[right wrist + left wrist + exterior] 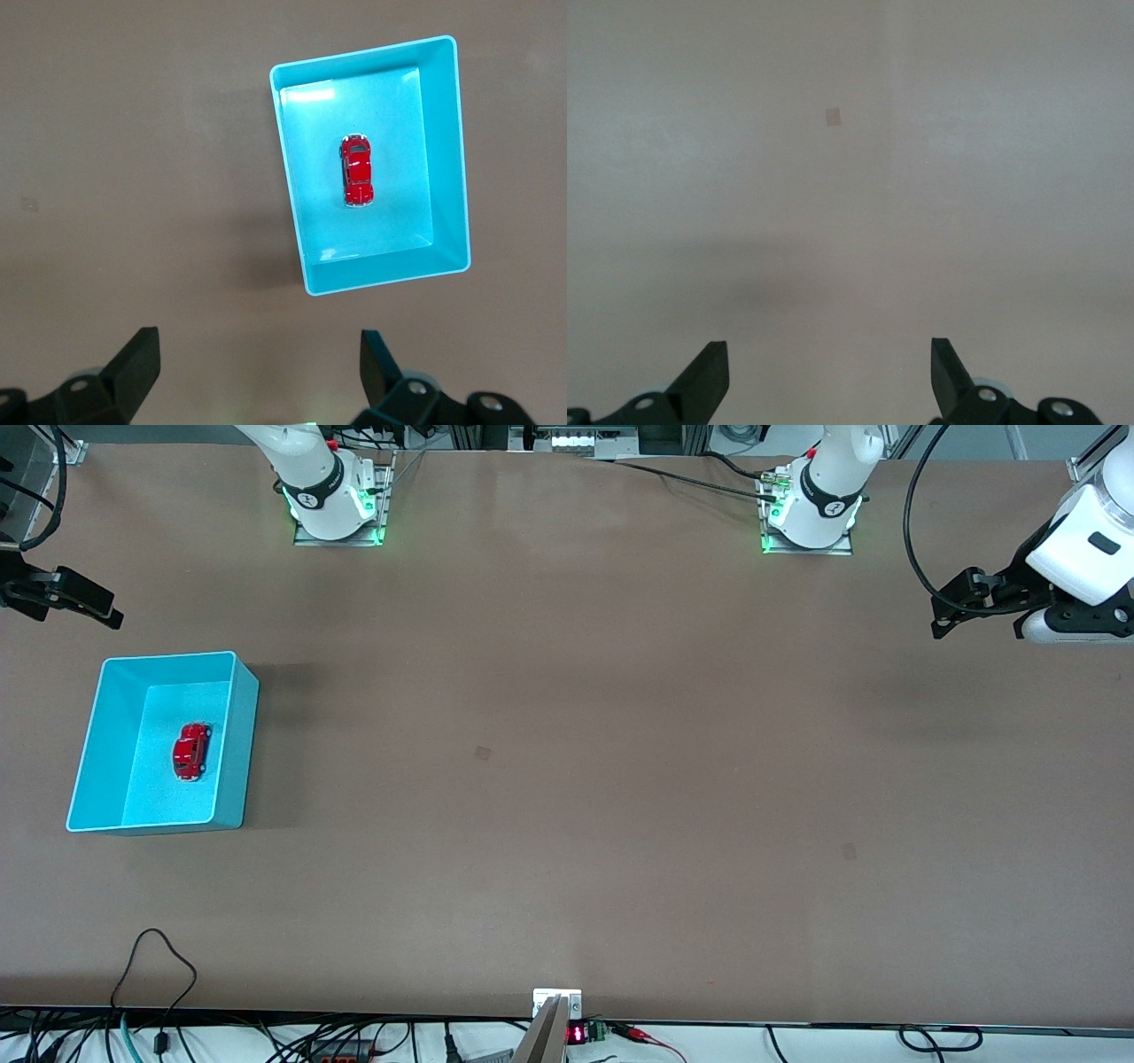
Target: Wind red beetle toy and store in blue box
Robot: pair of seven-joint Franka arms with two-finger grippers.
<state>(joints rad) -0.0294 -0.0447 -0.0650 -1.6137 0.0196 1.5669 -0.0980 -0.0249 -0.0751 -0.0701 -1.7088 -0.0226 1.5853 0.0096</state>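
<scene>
The red beetle toy point(191, 750) lies on the floor of the blue box point(239, 753), which stands at the right arm's end of the table. In the right wrist view the red beetle toy point(357, 171) rests on its wheels near the middle of the blue box point(447, 159). My right gripper point(112, 615) hangs open and holds nothing, up in the air over bare table beside the box, toward the robots' bases. Its own view shows the right gripper point(261, 347) with the jaws wide apart. My left gripper point(941, 625) waits open over the left arm's end of the table. The left gripper point(830, 354) has only bare table under it.
Small square marks point(482, 753) point(849, 851) show on the brown table top; one mark point(832, 116) appears in the left wrist view. A cable loop point(155, 957) and a metal bracket point(557, 1003) sit at the edge nearest the front camera.
</scene>
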